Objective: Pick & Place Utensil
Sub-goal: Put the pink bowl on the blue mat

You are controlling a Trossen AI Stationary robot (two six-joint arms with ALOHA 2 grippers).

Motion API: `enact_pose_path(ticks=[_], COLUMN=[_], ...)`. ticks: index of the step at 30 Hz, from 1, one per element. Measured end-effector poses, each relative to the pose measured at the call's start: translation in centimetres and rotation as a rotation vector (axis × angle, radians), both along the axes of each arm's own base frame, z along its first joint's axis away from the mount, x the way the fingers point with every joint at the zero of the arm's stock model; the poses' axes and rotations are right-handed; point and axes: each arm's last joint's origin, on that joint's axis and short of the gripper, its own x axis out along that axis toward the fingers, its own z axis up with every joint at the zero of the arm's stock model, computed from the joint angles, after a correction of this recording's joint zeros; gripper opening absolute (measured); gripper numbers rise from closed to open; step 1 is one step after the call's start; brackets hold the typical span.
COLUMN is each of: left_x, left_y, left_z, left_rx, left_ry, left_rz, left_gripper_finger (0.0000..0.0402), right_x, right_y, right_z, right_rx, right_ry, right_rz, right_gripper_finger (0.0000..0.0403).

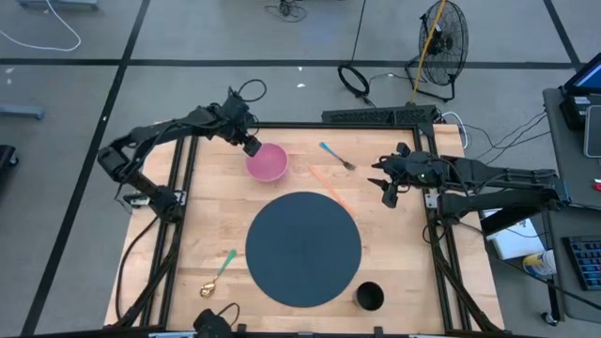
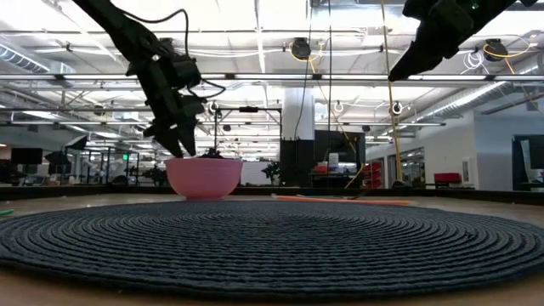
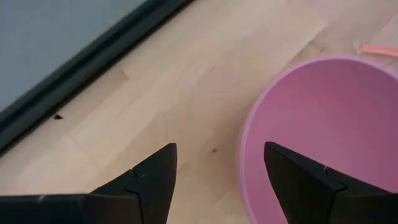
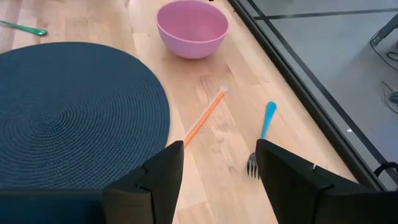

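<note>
The wooden table (image 1: 216,225) carries a round dark mat (image 1: 303,248) at its centre, the largest thing on it. At about eleven o'clock from the mat sits a pink bowl (image 1: 267,162), upright, just clear of the mat's edge. The left gripper (image 1: 250,145) hangs at the bowl's ten o'clock rim, its jaws apart — one finger over bare wood outside the bowl, the other over the bowl's inside, holding nothing. The right gripper (image 1: 389,191) hovers at roughly two o'clock from the mat, above the table's right side, jaws apart and empty; in the low view it is well above the surface.

A thin orange straw (image 4: 204,117) lies on the wood by the mat's one o'clock edge. Just beyond it, near the table's back edge, lies the fork (image 1: 336,156) with a blue handle — prongs toward the right gripper. A spoon (image 1: 217,274) with a green handle and gold bowl lies at the mat's eight o'clock. A small black cup (image 1: 369,298) stands at five o'clock, just beside the mat.
</note>
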Motion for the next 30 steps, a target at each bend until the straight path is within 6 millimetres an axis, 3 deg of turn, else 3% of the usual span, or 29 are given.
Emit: enact_pose_path(ticks=[15,30], left_x=[0.5,0.8], left_y=[-1.1,-1.8], left_z=[-0.7,-0.8], left_rx=[-0.12,-0.129], left_ry=[0.005,0.044], left_rz=[-0.028,-0.049], left_gripper_finger=[0.0246,0.0181], right_x=[0.0,0.0], right_y=[0.0,0.0], right_z=[0.0,0.0], right_rx=[-0.002,-0.003], right_ry=[0.004,-0.004], right_rz=[0.002,0.003], right_gripper_finger=[0.0199,0.0199])
